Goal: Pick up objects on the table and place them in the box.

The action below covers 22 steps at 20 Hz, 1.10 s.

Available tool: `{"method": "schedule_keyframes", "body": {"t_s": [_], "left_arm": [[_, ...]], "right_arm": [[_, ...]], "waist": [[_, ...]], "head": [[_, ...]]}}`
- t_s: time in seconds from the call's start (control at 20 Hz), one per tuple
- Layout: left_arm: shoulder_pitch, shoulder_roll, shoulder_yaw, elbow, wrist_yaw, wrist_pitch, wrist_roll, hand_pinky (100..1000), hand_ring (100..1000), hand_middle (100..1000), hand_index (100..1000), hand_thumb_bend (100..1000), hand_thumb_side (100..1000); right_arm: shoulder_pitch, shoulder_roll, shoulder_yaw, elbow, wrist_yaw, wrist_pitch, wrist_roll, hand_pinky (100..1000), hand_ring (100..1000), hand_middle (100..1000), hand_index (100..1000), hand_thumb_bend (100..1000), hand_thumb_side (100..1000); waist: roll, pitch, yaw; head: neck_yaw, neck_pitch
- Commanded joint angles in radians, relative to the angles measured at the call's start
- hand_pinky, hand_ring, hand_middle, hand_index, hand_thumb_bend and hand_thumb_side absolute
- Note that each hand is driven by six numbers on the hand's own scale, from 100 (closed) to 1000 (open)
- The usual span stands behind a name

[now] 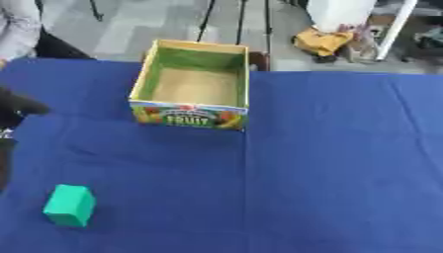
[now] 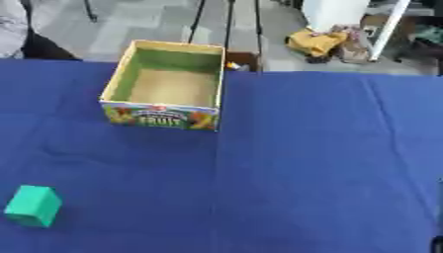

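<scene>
1. the left hand [image 1: 16, 106] shows only as a dark shape at the left edge of the left eye view, over the blue table [image 1: 329, 163]. i cannot tell how its fingers are set, and it touches no task thing.
2. the right hand shows only as a sliver at the lower right edge of the right eye view.
3. the green block [image 1: 69, 205] is small and boxy. it sits alone on the cloth near the front left corner, well apart from the box.
4. the box [image 1: 192, 84] is open on top, green inside with a tan floor and fruit pictures on its front. it stands at the far side.
</scene>
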Motion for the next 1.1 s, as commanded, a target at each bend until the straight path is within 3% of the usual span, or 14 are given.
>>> {"method": "schedule_keyframes", "body": {"t_s": [0.05, 0.4, 0.55, 0.65, 0.95, 1.1], "left_arm": [[-0.011, 0.023, 0.007, -0.019, 0.008, 0.0, 0.003, 737, 725, 715, 896, 100, 888], [-0.011, 0.022, 0.008, -0.019, 0.006, 0.005, 0.006, 738, 727, 716, 897, 100, 890], [-0.003, 0.026, 0.013, -0.019, 0.0, -0.002, 0.011, 743, 745, 757, 926, 100, 872], [0.017, 0.047, 0.024, -0.019, -0.032, -0.045, 0.017, 750, 758, 774, 960, 100, 842], [0.162, 0.154, 0.019, -0.019, -0.192, -0.292, 0.01, 759, 776, 796, 997, 100, 783], [0.229, 0.198, 0.019, -0.019, -0.28, -0.373, 0.048, 767, 786, 800, 997, 100, 774]], "right_arm": [[-0.012, -0.007, -0.002, -0.02, -0.006, -0.001, 0.003, 838, 889, 503, 839, 100, 820], [-0.011, -0.007, -0.003, -0.02, -0.006, -0.001, 0.0, 838, 889, 504, 841, 100, 819], [-0.012, -0.009, -0.004, -0.02, -0.005, -0.002, -0.002, 838, 888, 505, 841, 100, 824], [-0.012, -0.013, -0.005, -0.02, -0.003, -0.002, -0.003, 837, 887, 505, 840, 100, 822], [-0.008, -0.025, -0.006, -0.02, 0.001, 0.0, -0.004, 839, 889, 503, 841, 100, 818], [-0.007, -0.028, -0.007, -0.02, 0.002, 0.001, -0.004, 838, 888, 504, 841, 100, 820]], "waist": [[0.002, -0.018, 0.0], [-0.001, -0.019, 0.001], [0.0, -0.019, 0.002], [0.003, -0.02, 0.003], [0.016, -0.02, 0.004], [0.018, -0.021, 0.003]], "head": [[0.006, -0.002], [0.014, -0.001], [0.013, 0.001], [0.011, 0.005], [0.005, 0.009], [0.005, 0.004]]}}
